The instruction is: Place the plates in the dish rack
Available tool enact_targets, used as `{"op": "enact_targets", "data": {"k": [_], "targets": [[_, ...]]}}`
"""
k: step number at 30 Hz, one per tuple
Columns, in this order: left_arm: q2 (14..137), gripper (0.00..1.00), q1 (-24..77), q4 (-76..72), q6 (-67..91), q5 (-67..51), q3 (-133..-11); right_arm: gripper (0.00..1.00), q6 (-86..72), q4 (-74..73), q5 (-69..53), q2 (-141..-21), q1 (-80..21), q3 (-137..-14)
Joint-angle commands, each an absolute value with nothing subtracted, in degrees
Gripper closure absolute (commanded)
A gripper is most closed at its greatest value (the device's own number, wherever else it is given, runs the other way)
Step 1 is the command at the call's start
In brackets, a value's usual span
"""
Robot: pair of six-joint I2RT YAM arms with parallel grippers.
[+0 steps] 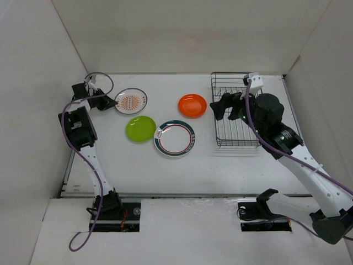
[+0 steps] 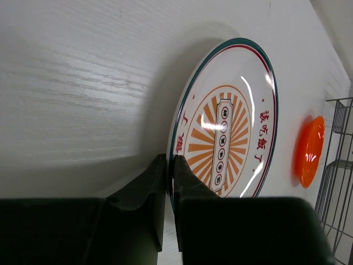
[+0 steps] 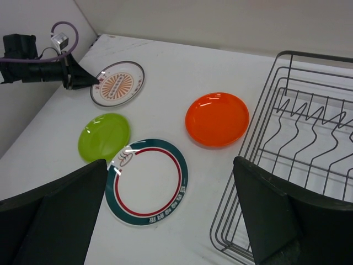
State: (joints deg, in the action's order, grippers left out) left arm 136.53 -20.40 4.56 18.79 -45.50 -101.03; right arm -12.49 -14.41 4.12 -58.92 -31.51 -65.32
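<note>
My left gripper [image 1: 106, 102] is shut on the left rim of the small sunburst plate [image 1: 131, 101]. In the left wrist view the fingers [image 2: 149, 187] pinch that rim, and the plate [image 2: 226, 138] casts a shadow on the table. The lime green plate [image 1: 140, 128], the teal-and-red ringed plate [image 1: 174, 138] and the orange plate [image 1: 192, 105] lie flat on the table. The dish rack [image 1: 236, 110] stands at the right with no plates in it. My right gripper [image 1: 222, 106] is open and empty, over the rack's left edge. Its view shows the ringed plate [image 3: 149, 182], orange plate [image 3: 217, 118] and rack [image 3: 309, 138].
White walls close in the table on the left, back and right. The left arm [image 1: 77, 124] stands along the table's left edge. The right arm [image 1: 276, 127] reaches over the rack's left edge.
</note>
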Motion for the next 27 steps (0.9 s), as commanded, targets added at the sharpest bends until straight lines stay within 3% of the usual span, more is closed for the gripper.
{"op": "enact_targets", "data": {"k": [1, 6, 12, 22, 27], "targets": [[137.72, 1.00, -19.95, 8.17, 15.47, -46.74, -102.30, 0.00, -13.27, -11.16, 4.92, -59.23, -31.11, -68.20], [135.18, 1.00, -19.95, 5.99, 14.76, -57.55, -100.55, 0.00, -15.55, -10.64, 3.08, -62.66, -30.06, -67.68], [126.75, 1.00, -19.95, -2.10, 19.77, -69.41, -98.43, 0.00, -17.57, -3.26, -7.45, -68.20, -29.53, -64.69], [117.61, 1.00, -19.34, -26.69, 41.29, -78.29, -93.79, 0.00, -19.95, 8.69, -15.99, -79.62, -30.06, -64.95], [112.59, 1.00, -18.02, -26.72, 40.35, -83.48, -90.18, 0.00, -21.52, 16.59, -25.82, -83.23, -30.06, -67.40]]}}
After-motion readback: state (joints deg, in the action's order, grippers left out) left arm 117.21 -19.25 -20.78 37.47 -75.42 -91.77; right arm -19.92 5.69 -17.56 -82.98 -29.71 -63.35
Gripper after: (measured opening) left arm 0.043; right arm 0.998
